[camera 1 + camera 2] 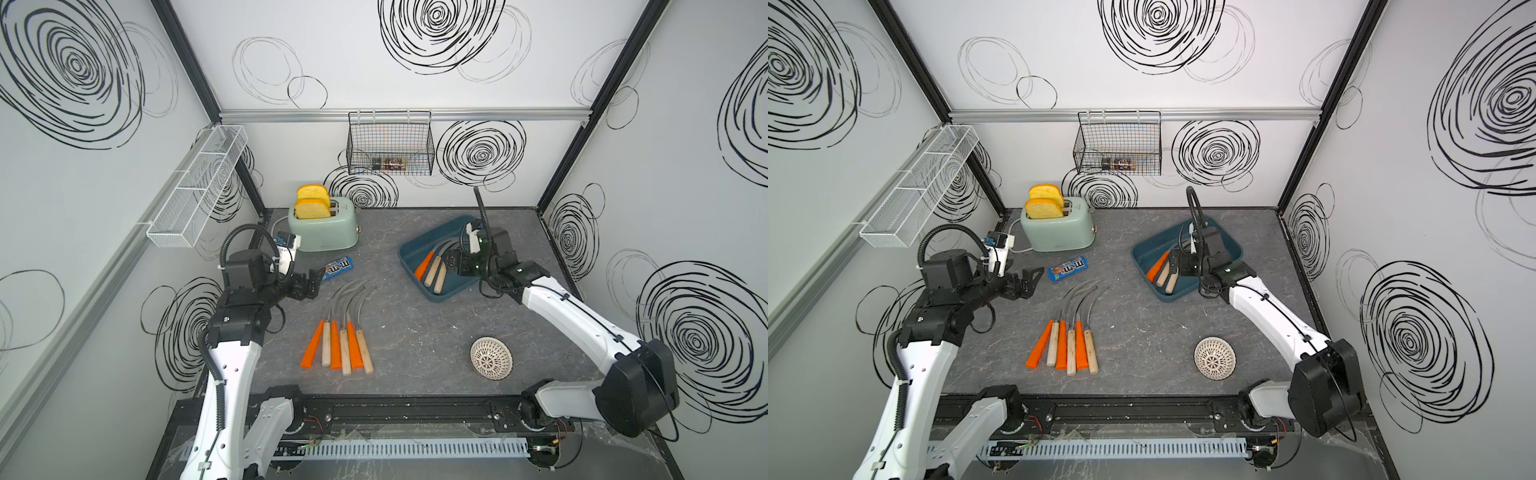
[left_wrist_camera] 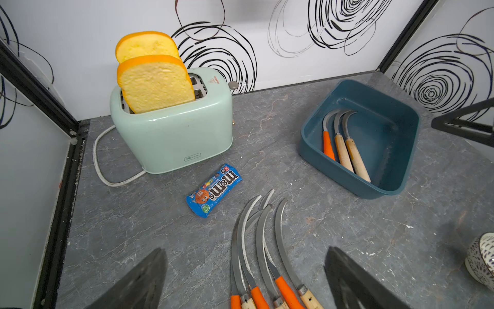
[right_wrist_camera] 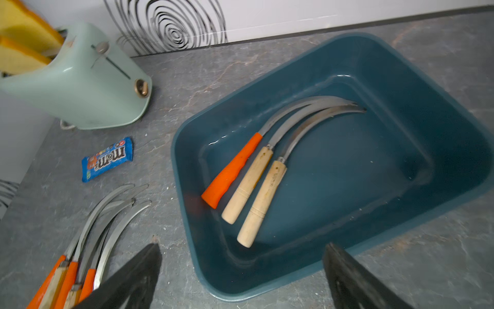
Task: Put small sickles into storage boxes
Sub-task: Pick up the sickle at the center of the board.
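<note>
Drop-off step looks finished: right pincer (image 3: 243, 244) spread, empty, seemingly just above storage box (image 3: 347, 174) with three sickles (image 3: 251, 176) inside. Left pincer (image 2: 246, 249) spread, empty. Six sickles (image 1: 340, 345) on tabletop (image 1: 415, 332); next needs a handle grasp.

Bright, even, diffuse light fills both top views; the grey marbled table (image 1: 415, 332) carries only faint, short shadows. In the right wrist view the dark teal-blue plastic tray (image 3: 387, 67) shows small white glints on its inner wall. The right arm's black fingers (image 3: 128, 281) blur at the lower edge. In the left wrist view straight lines bend near the frame edges, and the left arm's black fingers (image 2: 139, 281) are out of focus.
</note>
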`<state>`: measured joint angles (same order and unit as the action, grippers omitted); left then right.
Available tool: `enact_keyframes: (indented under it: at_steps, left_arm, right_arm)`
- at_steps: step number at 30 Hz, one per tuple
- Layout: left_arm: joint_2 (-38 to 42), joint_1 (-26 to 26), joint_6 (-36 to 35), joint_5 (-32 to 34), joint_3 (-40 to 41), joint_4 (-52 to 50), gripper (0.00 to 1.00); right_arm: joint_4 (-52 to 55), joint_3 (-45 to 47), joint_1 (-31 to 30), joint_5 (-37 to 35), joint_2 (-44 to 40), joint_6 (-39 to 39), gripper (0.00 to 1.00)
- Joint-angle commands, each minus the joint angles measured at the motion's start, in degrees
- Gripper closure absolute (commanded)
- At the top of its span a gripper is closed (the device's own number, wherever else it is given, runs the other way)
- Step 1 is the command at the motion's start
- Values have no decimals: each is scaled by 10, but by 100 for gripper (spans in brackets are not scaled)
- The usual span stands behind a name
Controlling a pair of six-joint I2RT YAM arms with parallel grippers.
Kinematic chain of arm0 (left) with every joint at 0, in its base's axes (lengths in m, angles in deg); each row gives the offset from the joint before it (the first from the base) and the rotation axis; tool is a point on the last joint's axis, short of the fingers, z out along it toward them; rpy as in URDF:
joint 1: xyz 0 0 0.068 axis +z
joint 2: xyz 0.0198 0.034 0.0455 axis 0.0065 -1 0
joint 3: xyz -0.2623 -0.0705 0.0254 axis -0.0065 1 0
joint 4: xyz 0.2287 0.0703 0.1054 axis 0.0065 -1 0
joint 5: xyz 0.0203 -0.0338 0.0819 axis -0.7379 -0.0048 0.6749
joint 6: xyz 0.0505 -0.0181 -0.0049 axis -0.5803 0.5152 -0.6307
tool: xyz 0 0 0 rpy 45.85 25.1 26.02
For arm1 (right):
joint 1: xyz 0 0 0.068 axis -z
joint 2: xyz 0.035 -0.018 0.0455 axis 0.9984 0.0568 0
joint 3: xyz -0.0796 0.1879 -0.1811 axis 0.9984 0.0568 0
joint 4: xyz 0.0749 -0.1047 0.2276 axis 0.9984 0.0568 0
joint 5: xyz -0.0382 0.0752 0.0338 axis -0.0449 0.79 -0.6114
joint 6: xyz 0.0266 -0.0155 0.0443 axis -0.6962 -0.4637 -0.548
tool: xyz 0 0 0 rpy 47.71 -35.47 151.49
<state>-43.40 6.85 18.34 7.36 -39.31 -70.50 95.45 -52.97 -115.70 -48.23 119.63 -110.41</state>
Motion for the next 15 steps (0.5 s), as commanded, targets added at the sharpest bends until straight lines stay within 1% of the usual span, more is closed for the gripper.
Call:
enact_keyframes:
  at_steps: [1, 3, 7, 11, 15]
  left_arm:
    - [14, -3, 0, 9, 18, -1, 4]
    - [18, -2, 6, 24, 32, 4, 4]
    - [18, 1, 17, 42, 44, 6, 4]
    - [11, 9, 30, 58, 52, 10, 4]
    - [-11, 28, 35, 35, 45, 2, 4]
  right_arm:
    - [28, -20, -54, -7, 7, 23, 7]
    - [41, -29, -85, -2, 19, 19, 11]
    - [76, -48, -149, -7, 45, 1, 15]
    - [87, -63, -227, -18, 66, -28, 15]
    - [123, -91, -287, -45, 102, -68, 15]
